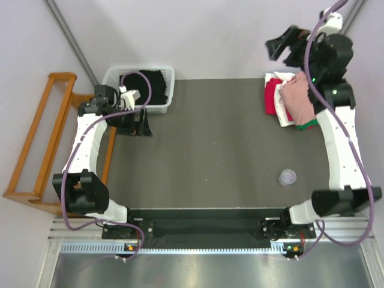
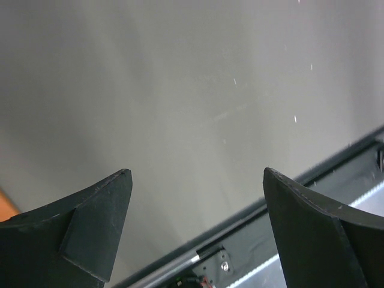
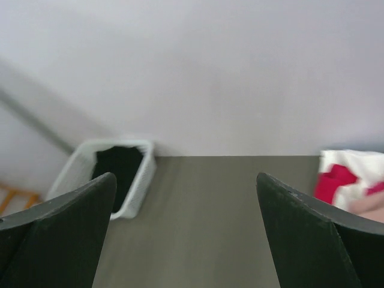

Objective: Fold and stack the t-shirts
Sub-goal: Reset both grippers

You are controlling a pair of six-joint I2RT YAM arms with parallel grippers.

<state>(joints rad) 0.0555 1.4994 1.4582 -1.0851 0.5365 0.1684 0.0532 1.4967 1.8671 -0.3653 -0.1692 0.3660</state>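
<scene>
The t-shirts lie in a loose pile (image 1: 290, 99) at the table's far right edge: crimson-pink, white, dusty pink on top and a bit of green below. The pile's edge also shows in the right wrist view (image 3: 348, 180). My right gripper (image 1: 283, 53) is raised above and behind the pile, open and empty, and it looks across the table (image 3: 186, 177). My left gripper (image 1: 135, 127) is open and empty, well above the table just in front of the basket. In its wrist view (image 2: 197, 174) only bare table and the near rail show.
A white basket (image 1: 165, 90) with dark cloth inside stands at the far left and also shows in the right wrist view (image 3: 141, 180). A wooden rack (image 1: 36, 144) stands off the table's left side. A small round lavender object (image 1: 288, 177) lies near the right arm.
</scene>
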